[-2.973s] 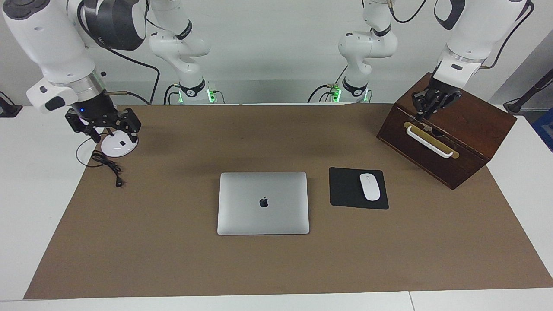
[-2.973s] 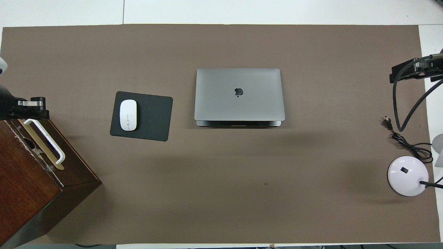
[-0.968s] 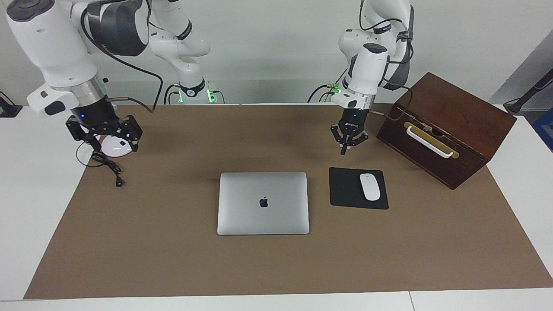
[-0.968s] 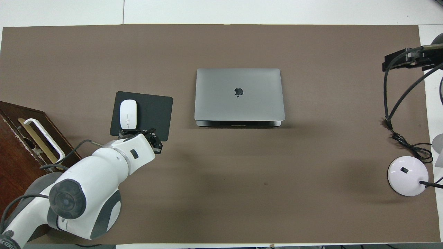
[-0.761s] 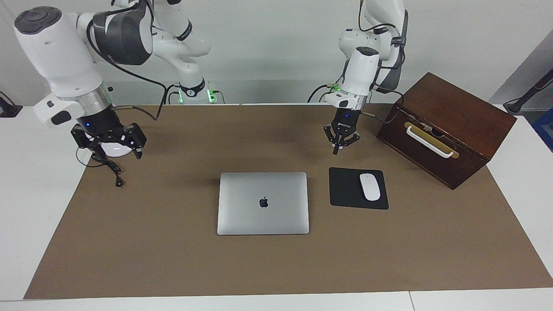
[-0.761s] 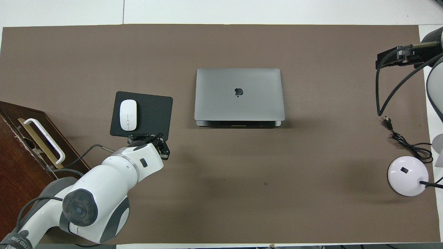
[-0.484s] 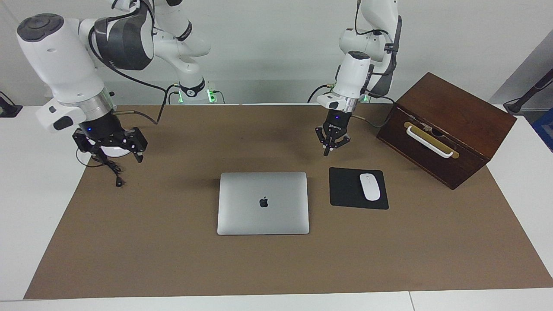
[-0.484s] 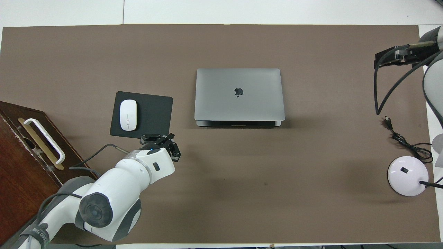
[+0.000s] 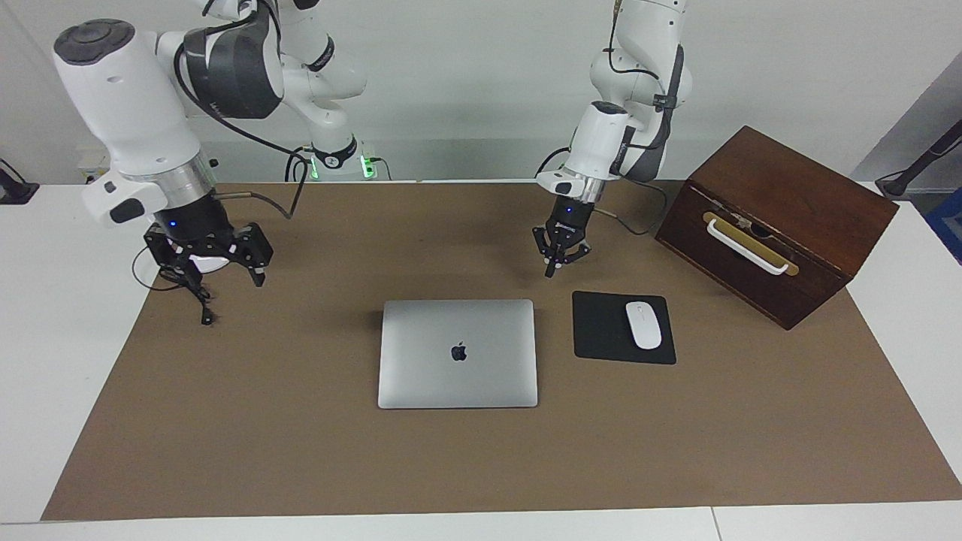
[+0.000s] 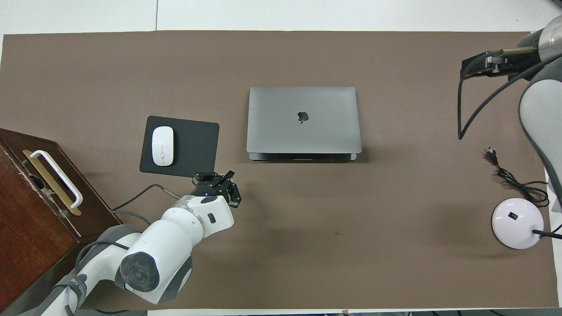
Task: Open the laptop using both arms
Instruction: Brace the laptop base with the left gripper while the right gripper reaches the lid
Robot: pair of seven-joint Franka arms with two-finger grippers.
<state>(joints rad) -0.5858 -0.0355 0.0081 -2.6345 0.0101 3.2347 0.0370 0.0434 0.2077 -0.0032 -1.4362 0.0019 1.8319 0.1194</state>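
Observation:
The laptop (image 9: pixel 458 353) (image 10: pixel 303 119) lies closed and flat in the middle of the brown mat, its logo up. Its thin opening edge faces the robots. My left gripper (image 9: pixel 550 270) (image 10: pixel 228 175) hangs shut and empty over the mat, just off the mouse pad's corner that is closest to the laptop and the robots. My right gripper (image 9: pixel 225 279) hangs open and empty over the mat beside the lamp base and cable, toward the right arm's end. Neither gripper touches the laptop.
A black mouse pad (image 9: pixel 601 330) with a white mouse (image 9: pixel 643 324) lies beside the laptop. A brown wooden box (image 9: pixel 782 225) with a white handle stands at the left arm's end. A white lamp base (image 10: pixel 517 223) and black cable (image 10: pixel 509 177) sit at the right arm's end.
The left gripper has swung from over the wooden box, past the mouse pad, toward the laptop, and has shut. The right gripper has drifted from the lamp base toward the laptop. The laptop has not moved.

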